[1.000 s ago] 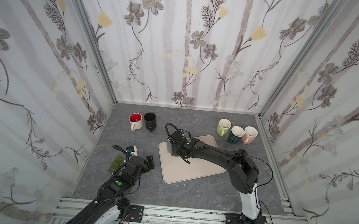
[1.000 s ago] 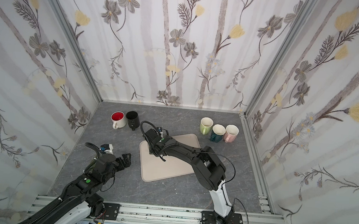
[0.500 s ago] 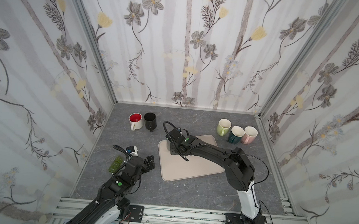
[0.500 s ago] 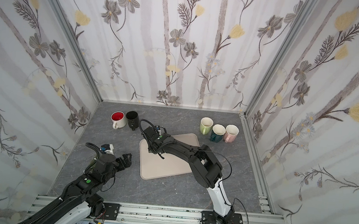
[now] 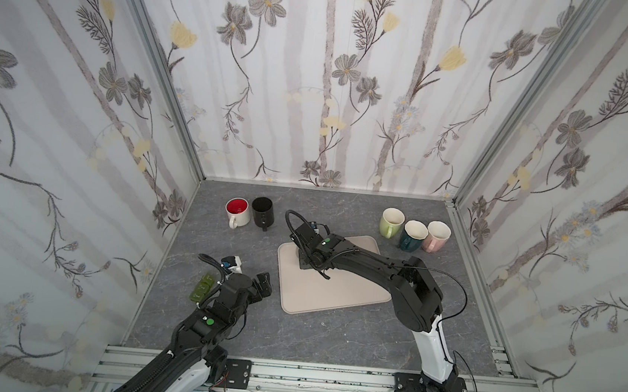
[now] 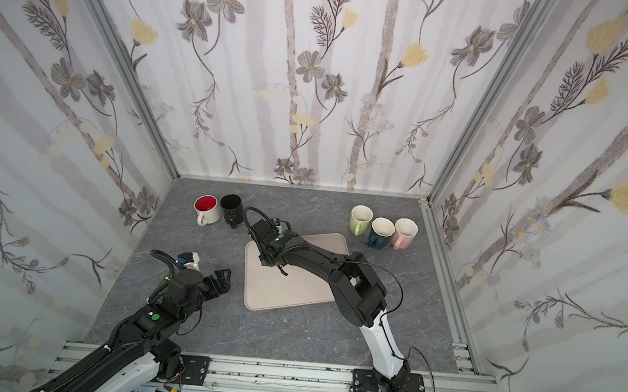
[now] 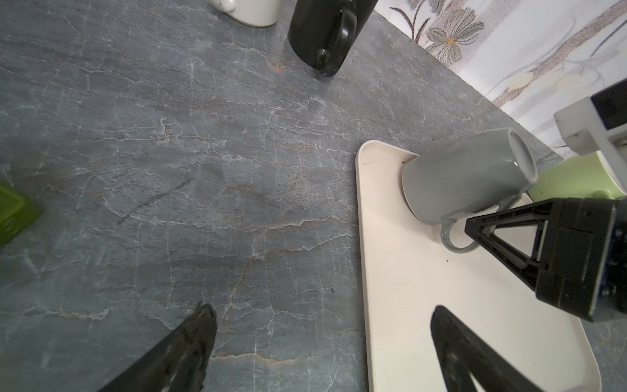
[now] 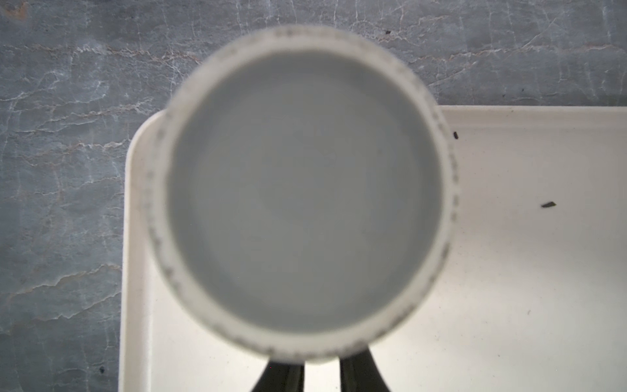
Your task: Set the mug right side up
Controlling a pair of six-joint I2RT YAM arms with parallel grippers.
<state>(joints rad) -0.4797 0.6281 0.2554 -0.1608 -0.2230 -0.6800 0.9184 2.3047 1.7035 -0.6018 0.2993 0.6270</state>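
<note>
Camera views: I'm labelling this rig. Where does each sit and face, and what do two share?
Both top views: high at the front, looking down toward the back wall; left arm and right arm show.
Left wrist: on the left arm, facing low across the table to the grey mug; its open left gripper shows.
Right wrist: above the grey mug, looking straight down on its base; right gripper shows.
Shared: both wrist views show grey mug and tray.

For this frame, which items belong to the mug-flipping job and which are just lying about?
Job: upside-down grey mug, right hand at its handle, beige tray beneath.
Lying about: red-lined mug, black mug, green mug, teal mug, pink mug, green object, open left hand.
</note>
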